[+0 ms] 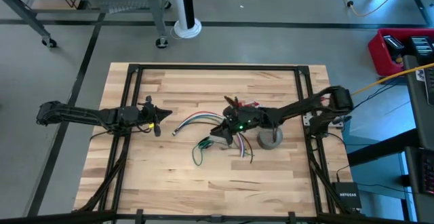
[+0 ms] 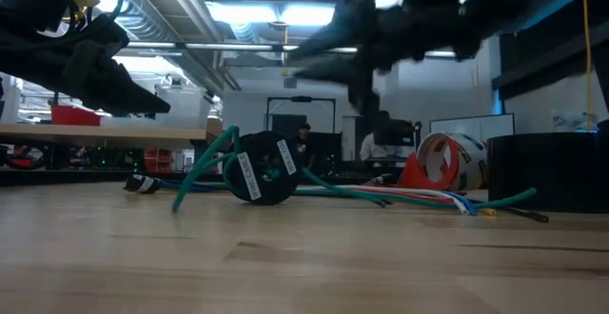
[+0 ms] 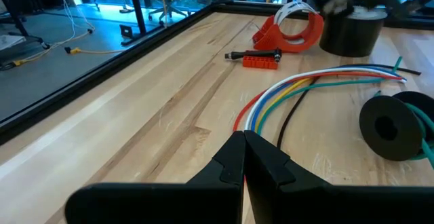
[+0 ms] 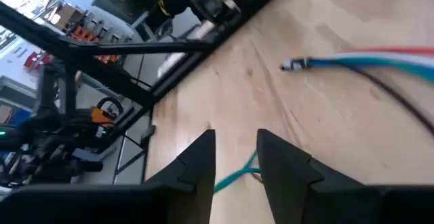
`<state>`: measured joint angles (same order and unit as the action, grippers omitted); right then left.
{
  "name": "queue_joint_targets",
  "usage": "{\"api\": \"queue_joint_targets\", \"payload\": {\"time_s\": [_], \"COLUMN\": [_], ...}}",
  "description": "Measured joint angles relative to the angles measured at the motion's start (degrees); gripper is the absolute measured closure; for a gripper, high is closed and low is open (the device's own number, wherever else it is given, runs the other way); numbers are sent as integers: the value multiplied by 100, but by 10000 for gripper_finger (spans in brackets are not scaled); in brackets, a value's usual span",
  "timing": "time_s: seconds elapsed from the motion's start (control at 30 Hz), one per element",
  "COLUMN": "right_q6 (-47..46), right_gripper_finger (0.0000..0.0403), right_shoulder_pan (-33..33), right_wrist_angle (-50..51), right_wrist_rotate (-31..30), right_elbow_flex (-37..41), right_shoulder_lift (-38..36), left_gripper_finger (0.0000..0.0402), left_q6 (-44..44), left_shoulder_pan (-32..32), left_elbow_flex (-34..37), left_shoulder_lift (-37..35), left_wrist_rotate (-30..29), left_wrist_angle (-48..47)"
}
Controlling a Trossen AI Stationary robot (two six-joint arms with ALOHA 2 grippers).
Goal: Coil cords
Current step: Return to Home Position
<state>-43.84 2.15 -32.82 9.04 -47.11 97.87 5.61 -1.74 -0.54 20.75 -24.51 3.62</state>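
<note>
Left gripper [image 1: 157, 119] is being held over the left part of the wooden table [image 1: 169, 183]. Its fingers [image 3: 227, 163] are pressed together, with nothing gripped.

Ahead of its fingertips, a little apart, the multicoloured cord bundle [image 1: 198, 119] is lying flat on the boards. The strands are running side by side toward the right gripper.

Past the bundle from the left gripper, the black spool [image 3: 388, 125] is standing on edge. Green wire [image 2: 203, 169] is trailing off it in loose loops onto the table.

Right gripper [image 1: 220, 132] is moving high above the spool, near table centre. Its fingers [image 4: 196, 163] are parted to a narrow gap, with nothing between them. A stretch of green wire is showing on the table below that gap.

Behind the right gripper, close beside its arm, a grey tape roll [image 1: 270, 138] is resting on the table.

A red tape dispenser [image 3: 293, 30] and a small red piece [image 3: 261, 60] are lying beyond the bundle from the left gripper, apart from both grippers.
</note>
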Motion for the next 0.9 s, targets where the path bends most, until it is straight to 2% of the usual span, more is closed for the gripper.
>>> {"api": "queue_joint_targets", "payload": {"time_s": [0.3,0.57,0.8,0.9], "right_q6": [793,1473,1583,1581], "right_gripper_finger": [291,291,291,291], "right_shoulder_pan": [3,4,5,5], "right_wrist_angle": [1804,3715,4840,4896], "right_wrist_rotate": [-220,-1230,-1298,-1298], "right_elbow_flex": [-4,-4,-2,240], "right_shoulder_lift": [-1678,-3299,-4671,-5334], "left_gripper_finger": [402,402,402,402], "left_q6": [0,0,-2,-1], "left_shoulder_pan": [2,1,2,1], "left_elbow_flex": [0,0,0,2], "left_shoulder_lift": [2,2,0,1], "left_wrist_rotate": [2,2,0,1], "left_wrist_angle": [0,1,2,1]}}
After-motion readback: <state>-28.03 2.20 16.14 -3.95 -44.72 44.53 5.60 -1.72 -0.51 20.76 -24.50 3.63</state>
